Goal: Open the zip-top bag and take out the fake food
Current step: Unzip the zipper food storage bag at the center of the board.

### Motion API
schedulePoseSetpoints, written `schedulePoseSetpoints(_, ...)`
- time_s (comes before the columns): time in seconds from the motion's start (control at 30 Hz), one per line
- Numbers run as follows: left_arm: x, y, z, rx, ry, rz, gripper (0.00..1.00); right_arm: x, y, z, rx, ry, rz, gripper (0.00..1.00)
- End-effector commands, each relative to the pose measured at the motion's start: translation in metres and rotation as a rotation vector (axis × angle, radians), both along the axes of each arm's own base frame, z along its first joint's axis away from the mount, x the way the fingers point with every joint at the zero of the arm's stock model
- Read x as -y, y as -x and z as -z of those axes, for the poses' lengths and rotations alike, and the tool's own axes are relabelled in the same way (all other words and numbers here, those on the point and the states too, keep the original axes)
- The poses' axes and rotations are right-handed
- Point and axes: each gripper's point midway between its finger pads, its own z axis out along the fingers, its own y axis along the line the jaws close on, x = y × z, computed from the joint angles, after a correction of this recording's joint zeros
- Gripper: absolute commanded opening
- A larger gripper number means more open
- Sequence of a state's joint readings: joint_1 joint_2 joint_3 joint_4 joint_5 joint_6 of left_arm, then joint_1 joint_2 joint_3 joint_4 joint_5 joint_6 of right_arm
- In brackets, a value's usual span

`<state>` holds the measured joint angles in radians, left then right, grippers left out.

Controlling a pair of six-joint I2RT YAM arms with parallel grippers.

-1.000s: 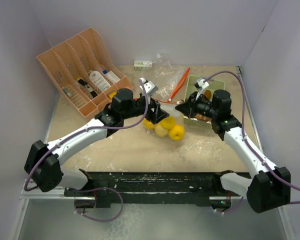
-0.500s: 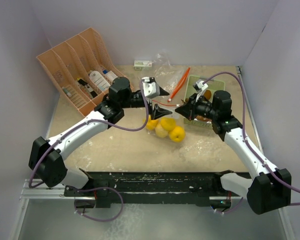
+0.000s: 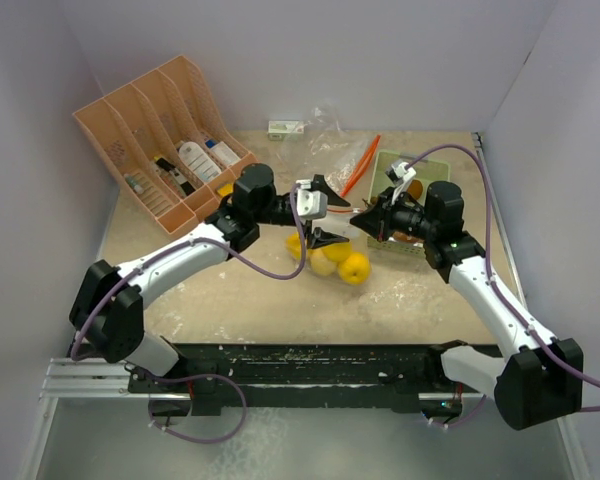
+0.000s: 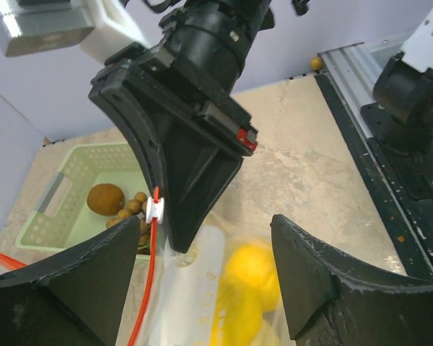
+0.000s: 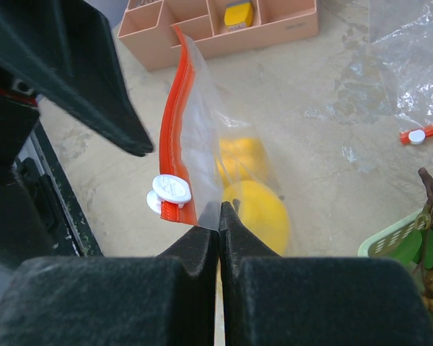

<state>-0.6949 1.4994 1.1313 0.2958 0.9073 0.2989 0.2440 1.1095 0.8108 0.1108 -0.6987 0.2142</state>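
Beige worktop (image 3: 250,290), lilac walls (image 3: 380,60). Right gripper (image 5: 219,216) clamps a clear orange-zipped bag (image 5: 202,137) of yellow plastic lemons (image 5: 258,209); left gripper (image 3: 325,210) gapes beside it.

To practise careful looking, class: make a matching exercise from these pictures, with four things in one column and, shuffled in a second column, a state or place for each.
Column one:
1. lemons
2. basket
3. right gripper
4. left gripper

Column two:
A. open
B. shut on the edge of the bag
C. inside the bag
D. holds brown lumps

Pairs: 1-C, 2-D, 3-B, 4-A
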Motion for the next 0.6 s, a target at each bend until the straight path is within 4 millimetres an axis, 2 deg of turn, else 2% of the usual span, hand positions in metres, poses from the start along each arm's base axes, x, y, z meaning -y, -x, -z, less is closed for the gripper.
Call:
schedulePoseSetpoints(0.0, 0.01, -0.021, -0.015, 0.075, 0.055, -0.046, 0.75, -0.004, -0.002, -0.012, 0.057, -0.011, -0.024, 0.0)
schedulePoseSetpoints(0.17, 0.013, -0.027, -0.015, 0.083, 0.076, -0.066, 0.68, -0.005, -0.002, -0.01, 0.052, -0.014, -0.025, 0.0)
schedulePoseSetpoints(0.37, 0.013, -0.037, -0.019, 0.115, 0.083, -0.103, 0.69, -0.006, -0.003, -0.006, 0.039, -0.02, -0.026, 0.0)
schedulePoseSetpoints(0.57, 0.016, -0.035, -0.026, 0.118, 0.096, -0.08, 0.66, -0.005, -0.005, -0.006, 0.035, -0.019, -0.017, 0.0)
